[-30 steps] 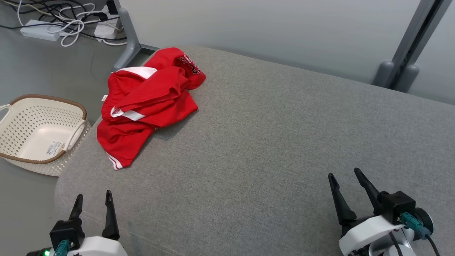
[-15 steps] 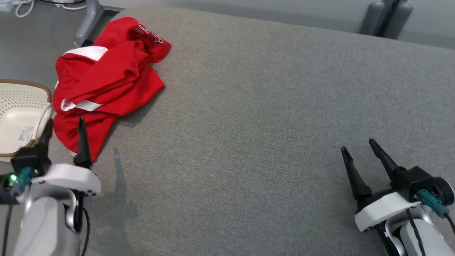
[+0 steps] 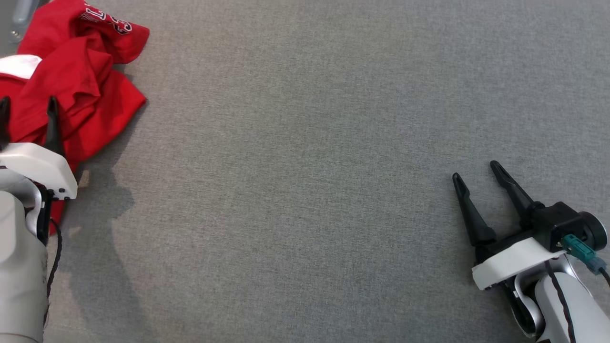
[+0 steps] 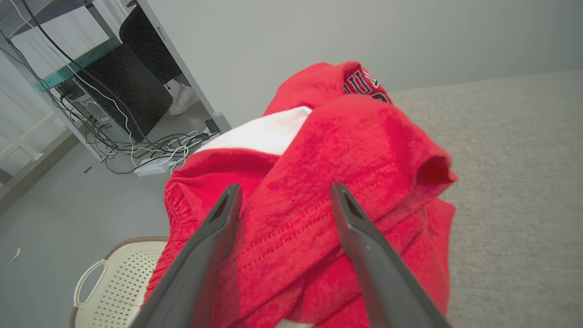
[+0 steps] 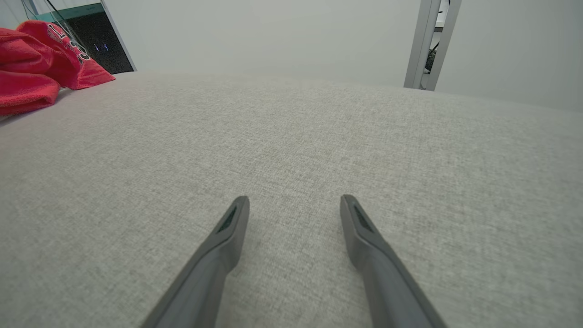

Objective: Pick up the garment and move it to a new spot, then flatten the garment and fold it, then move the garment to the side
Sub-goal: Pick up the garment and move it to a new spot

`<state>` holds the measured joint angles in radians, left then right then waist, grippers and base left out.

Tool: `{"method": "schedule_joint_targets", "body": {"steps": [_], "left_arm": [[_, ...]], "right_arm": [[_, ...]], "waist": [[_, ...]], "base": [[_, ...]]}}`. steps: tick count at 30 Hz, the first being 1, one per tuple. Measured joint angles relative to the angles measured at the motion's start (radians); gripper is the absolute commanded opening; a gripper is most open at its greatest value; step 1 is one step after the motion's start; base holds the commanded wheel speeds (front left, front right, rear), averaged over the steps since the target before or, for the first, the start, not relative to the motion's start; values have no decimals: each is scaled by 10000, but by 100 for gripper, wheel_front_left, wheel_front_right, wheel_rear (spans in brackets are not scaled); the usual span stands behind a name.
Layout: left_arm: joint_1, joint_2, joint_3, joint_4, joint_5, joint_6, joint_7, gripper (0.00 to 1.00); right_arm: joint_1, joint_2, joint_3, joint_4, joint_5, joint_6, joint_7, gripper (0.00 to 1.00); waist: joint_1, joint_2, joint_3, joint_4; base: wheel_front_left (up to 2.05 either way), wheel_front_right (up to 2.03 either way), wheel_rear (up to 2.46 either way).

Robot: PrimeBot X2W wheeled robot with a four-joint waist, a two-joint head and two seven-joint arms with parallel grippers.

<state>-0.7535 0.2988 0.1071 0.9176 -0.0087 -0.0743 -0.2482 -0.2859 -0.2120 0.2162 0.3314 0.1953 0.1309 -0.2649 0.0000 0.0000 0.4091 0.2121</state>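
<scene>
The garment is a crumpled red piece with white trim and dark lettering, lying at the far left of the grey cushion. My left gripper hovers over its near part, open, fingers spread above the red cloth with nothing between them. In the left wrist view the garment bulges up just beyond the left gripper. My right gripper stands open over bare cushion at the lower right, far from the garment. From the right wrist, the right gripper points across fabric, and the garment lies at the far left.
A cream perforated basket with a brown rim sits on the floor left of the cushion. Cables and a power strip lie on the floor beyond, by a desk leg. A grey post stands past the cushion's far edge.
The head camera has tilted down and turned right, so the whole picture shifted. My left gripper has reached forward from the cushion's near edge to over the garment. The right gripper stays open.
</scene>
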Motion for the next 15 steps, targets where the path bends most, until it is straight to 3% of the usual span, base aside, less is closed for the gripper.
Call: {"method": "schedule_joint_targets", "body": {"steps": [10, 12, 15], "left_arm": [[-1314, 380, 21, 2575, -134, 282, 2242, 100], [-1381, 397, 92, 2661, -267, 245, 2150, 0], [-1514, 355, 75, 2765, -370, 213, 1925, 0]], "right_arm": [[-314, 25, 144, 117, 176, 2, -15, 100], [-327, 42, 128, 148, 222, 2, -15, 100], [-322, 94, 81, 245, 257, 2, -13, 100]], "waist": [[0, 0, 312, -581], [0, 0, 311, -664], [0, 0, 224, -725]], "base": [[0, 0, 0], [0, 0, 0], [0, 0, 0]]}}
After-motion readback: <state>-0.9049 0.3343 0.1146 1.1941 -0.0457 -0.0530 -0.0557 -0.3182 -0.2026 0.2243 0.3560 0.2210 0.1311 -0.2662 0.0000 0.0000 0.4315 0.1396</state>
